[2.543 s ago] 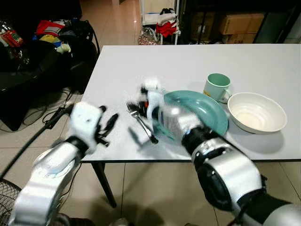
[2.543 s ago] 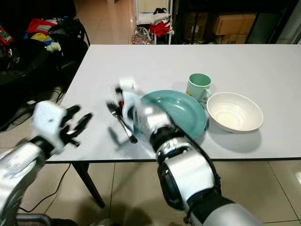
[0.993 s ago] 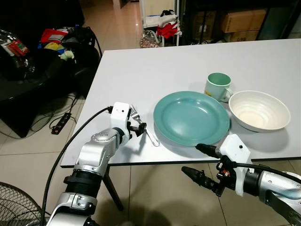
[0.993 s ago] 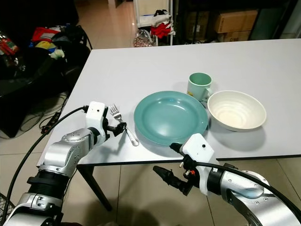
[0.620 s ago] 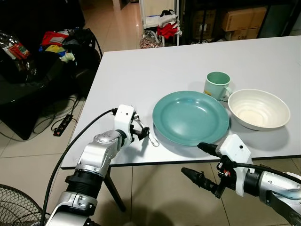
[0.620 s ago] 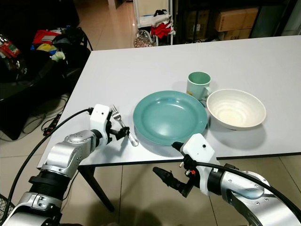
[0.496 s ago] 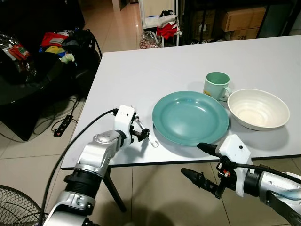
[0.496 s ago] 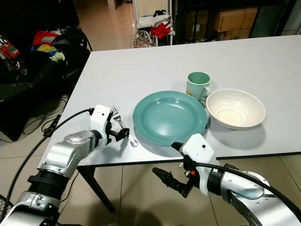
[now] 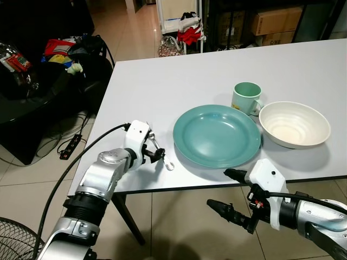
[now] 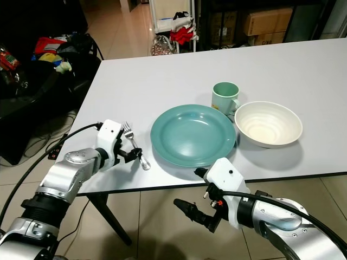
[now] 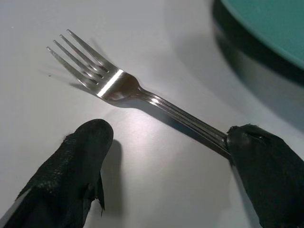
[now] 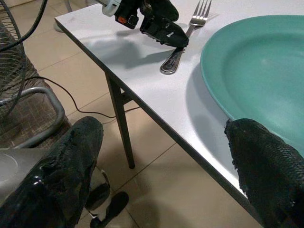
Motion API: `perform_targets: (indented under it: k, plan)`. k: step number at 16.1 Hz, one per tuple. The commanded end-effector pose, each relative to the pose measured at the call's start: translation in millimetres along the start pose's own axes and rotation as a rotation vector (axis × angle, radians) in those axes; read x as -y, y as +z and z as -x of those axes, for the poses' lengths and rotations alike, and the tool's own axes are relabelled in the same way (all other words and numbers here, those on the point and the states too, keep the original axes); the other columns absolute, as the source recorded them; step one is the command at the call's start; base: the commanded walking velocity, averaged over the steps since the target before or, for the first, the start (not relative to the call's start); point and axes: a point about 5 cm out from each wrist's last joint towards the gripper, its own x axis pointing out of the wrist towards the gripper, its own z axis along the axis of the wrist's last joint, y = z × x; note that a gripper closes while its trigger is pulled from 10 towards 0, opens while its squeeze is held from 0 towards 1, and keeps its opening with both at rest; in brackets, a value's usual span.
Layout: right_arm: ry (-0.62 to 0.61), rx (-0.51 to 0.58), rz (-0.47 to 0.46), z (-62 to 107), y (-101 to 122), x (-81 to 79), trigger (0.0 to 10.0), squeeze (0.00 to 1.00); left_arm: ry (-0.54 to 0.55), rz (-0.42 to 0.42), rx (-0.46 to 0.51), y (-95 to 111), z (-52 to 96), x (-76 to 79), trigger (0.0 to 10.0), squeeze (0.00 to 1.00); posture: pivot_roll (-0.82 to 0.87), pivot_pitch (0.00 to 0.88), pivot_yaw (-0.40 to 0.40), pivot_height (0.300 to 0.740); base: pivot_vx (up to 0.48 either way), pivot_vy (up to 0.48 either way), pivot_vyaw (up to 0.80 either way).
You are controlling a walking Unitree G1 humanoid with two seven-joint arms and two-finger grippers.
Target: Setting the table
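While my left gripper (image 9: 156,155) straddles the fork (image 11: 142,97) with fingers spread, one pad touching the handle, the fork lies flat on the white table (image 9: 179,76) just left of the teal plate (image 9: 217,135), tines pointing away. My right gripper (image 9: 230,192) hangs open just off the table edge.

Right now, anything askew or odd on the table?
Mostly tidy. The silver metal fork lies slanted left of the round teal plate, handle end close to the table's near edge, the left gripper at its handle. The green mug and white ceramic bowl sit upright; nothing spilled.
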Motion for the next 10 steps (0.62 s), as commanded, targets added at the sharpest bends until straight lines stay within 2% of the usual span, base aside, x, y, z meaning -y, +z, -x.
perform_targets:
  k: [1, 4, 5, 6, 7, 10]
  plan:
    - [0.006, 0.005, 0.021, 0.1, 2, -1.2, 10.0, 1.00, 0.006, -0.017, -0.014, -3, 3.7, -5.9, 10.0, 0.00, -0.11, 0.000, 0.142, 0.740, 0.000, 0.000, 0.00]
    - [0.012, 0.000, 0.023, 0.1, 1, -1.7, 10.0, 1.00, -0.034, -0.052, -0.016, -8, 14.1, -9.6, 10.0, 0.00, -0.11, 0.000, 0.142, 0.740, 0.000, 0.000, 0.00]
    - [0.011, -0.001, 0.026, -0.1, 1, -1.6, 10.0, 0.89, -0.051, -0.080, -0.028, -12, 18.5, -12.3, 10.0, 0.00, -0.11, 0.000, 0.141, 0.740, 0.000, 0.000, 0.00]
    - [0.014, -0.003, 0.027, -0.4, 1, -1.8, 10.0, 0.56, -0.059, -0.094, -0.037, -15, 21.8, -15.2, 10.0, 0.00, -0.11, 0.000, 0.141, 0.740, 0.000, 0.000, 0.00]
    - [0.022, -0.004, 0.026, -0.6, 0, -2.3, 10.0, 0.01, -0.060, -0.098, -0.042, -16, 23.5, -17.5, 10.0, 0.00, -0.11, 0.000, 0.141, 0.740, 0.000, 0.000, 0.00]
    - [0.031, -0.003, 0.025, -0.9, 0, -3.5, 10.0, 0.00, -0.046, -0.103, -0.027, -11, 27.5, -25.2, 10.0, 0.00, -0.10, 0.000, 0.141, 0.740, 0.000, 0.000, 0.00]
